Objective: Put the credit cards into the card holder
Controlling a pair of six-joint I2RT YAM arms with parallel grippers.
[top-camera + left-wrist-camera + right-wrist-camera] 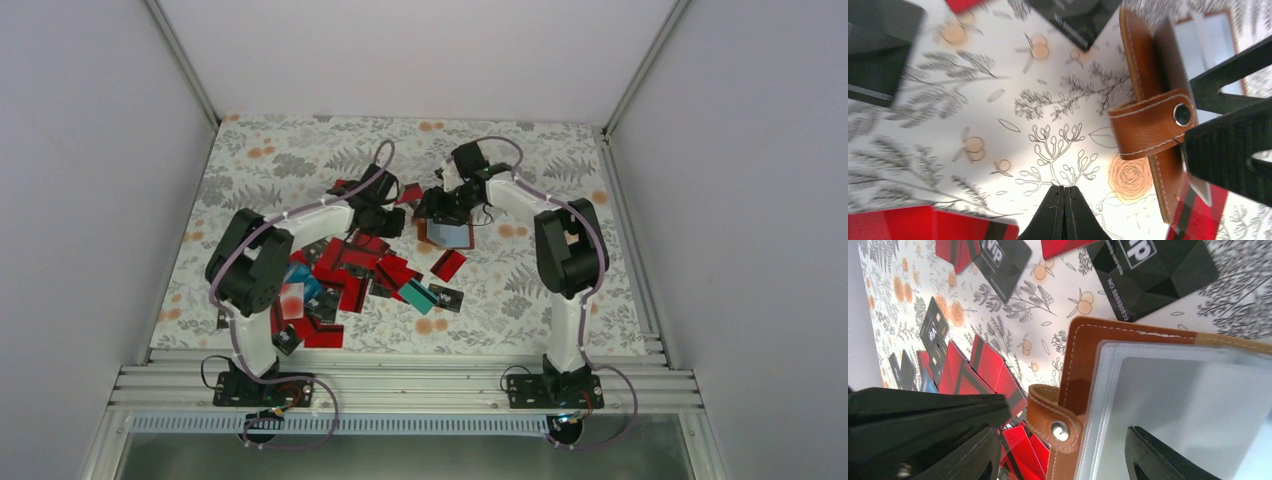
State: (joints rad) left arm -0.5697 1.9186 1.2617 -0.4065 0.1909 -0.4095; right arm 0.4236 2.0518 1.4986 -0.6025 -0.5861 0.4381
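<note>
Top external view is showing the card holder (pixel 452 236) lying open mid-frame beneath the spread right end effector (pixel 447 212), the left end effector (pixel 1064 202) sitting closed, and thin, likely slick credit cards (pixel 345 270) lower left needing edge pinches.

A robot lab booth: plain white panels (pixel 80 200) enclose a floral-covered counter (pixel 560 150), with the left arm (pixel 250 270) and right arm (pixel 570 250) bolted to aluminium rails (pixel 420 385) at the near edge.

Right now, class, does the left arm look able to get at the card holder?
Probably yes: the left gripper sits close beside the card holder, only bare tablecloth between them, though the right gripper is right over the holder.
</note>
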